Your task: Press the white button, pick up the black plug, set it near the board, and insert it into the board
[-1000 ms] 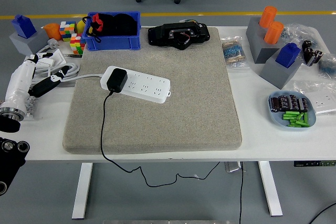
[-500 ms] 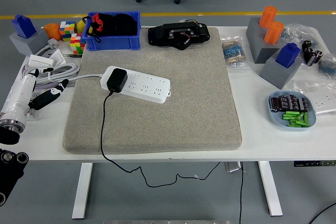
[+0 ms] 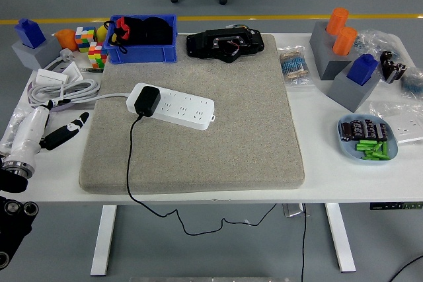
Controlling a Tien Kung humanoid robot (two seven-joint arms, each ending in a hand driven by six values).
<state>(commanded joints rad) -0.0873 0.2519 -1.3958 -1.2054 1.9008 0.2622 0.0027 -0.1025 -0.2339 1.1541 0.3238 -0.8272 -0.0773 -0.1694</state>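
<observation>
A white power strip [image 3: 177, 107] lies slanted on the grey mat [image 3: 218, 143]. The black plug [image 3: 146, 100] sits in the strip's left end, and its black cable [image 3: 130, 163] runs down over the mat's front edge. My left hand [image 3: 63, 131] is off the mat at the table's left side, well left of the strip. Its fingers [image 3: 74, 124] are stretched out and hold nothing. I cannot make out the white button on the strip. No right arm shows in the head view.
Behind the mat stand a blue bin [image 3: 142, 39] and a black device [image 3: 228, 44]. A white adapter with coiled cables [image 3: 56, 80] lies just behind my left hand. Grey blocks with orange cylinders [image 3: 334, 44] and a dish of batteries [image 3: 367, 139] stand at the right.
My left hand has mostly come down, staying near the white adapter and the mat's left edge. The plug and strip have not moved.
</observation>
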